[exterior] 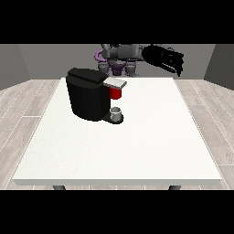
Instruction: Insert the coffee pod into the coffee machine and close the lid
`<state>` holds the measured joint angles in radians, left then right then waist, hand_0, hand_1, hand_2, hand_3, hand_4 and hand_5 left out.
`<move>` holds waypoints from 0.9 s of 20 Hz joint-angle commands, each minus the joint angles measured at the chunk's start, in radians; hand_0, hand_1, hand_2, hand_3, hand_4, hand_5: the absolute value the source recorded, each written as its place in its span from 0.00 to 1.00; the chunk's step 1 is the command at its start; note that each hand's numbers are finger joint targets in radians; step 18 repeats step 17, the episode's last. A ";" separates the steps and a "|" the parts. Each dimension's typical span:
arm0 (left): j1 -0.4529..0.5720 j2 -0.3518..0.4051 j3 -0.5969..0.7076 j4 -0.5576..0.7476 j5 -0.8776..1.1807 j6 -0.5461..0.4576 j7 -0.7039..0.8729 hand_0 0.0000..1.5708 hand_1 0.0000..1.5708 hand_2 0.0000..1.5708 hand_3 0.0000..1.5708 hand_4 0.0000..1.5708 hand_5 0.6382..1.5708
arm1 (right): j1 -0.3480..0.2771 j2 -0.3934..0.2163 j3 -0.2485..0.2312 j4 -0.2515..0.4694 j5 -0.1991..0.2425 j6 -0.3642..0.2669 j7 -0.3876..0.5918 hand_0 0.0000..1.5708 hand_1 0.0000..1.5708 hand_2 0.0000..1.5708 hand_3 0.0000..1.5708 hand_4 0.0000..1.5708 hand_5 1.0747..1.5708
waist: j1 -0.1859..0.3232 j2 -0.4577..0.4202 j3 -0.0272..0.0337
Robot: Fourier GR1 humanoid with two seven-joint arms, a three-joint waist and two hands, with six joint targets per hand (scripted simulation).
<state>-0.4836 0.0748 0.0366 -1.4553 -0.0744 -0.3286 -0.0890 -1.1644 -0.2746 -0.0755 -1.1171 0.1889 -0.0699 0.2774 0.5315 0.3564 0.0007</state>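
Fingers [176, 61] of the robot hand at the view's right [164, 58] hang slightly bent and spread, pointing down toward the far right corner of the counter [137, 146]; they hold nothing and the robot hand is raised above the counter's far edge, well apart from everything on it. Only this one robot hand shows; the other cannot be made out near the robot's torso [119, 57].

Left of centre on the counter stands the black coffee machine [87, 98], with its grey lid [114, 82] jutting toward the right. Just under the lid sits a red thing at the machine [116, 93]. Below that, on the machine's base, rests a small grey thing [116, 113], upright and cup-shaped; whether it is the coffee pod I cannot tell.
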 commanded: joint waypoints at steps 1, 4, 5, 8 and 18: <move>0.020 -0.004 -0.020 -0.035 -0.011 0.001 -0.007 0.00 0.00 0.00 0.00 0.22 1.00 | -0.009 0.020 -0.008 0.074 0.002 -0.010 -0.084 0.00 0.00 0.00 0.00 0.08 1.00 | -0.009 0.016 -0.0009; 0.038 -0.019 -0.044 -0.062 -0.019 0.005 0.025 0.00 0.00 0.00 0.00 0.16 1.00 | -0.033 0.042 -0.021 0.118 -0.007 -0.022 -0.107 0.00 0.00 0.00 0.00 0.00 1.00 | -0.001 -0.013 -0.0008; -0.010 0.010 -0.002 -0.019 -0.015 0.009 -0.004 0.00 0.00 0.00 0.00 0.16 1.00 | -0.090 0.033 -0.019 0.115 -0.019 0.012 -0.090 0.00 0.00 0.00 0.00 0.00 1.00 | -0.035 0.018 -0.0011; 0.047 -0.011 -0.016 -0.047 -0.009 0.017 0.037 0.00 0.00 0.00 0.00 0.17 1.00 | -0.037 0.069 -0.010 0.133 -0.025 0.013 -0.156 0.00 0.00 0.00 0.00 0.00 1.00 | -0.059 -0.040 -0.0008; 0.200 0.012 0.069 0.027 0.018 0.042 -0.023 0.00 0.00 0.00 0.00 0.17 1.00 | 0.173 0.270 0.118 0.055 -0.050 0.027 -0.308 0.00 0.00 0.00 0.00 0.17 1.00 | -0.226 -0.194 -0.0008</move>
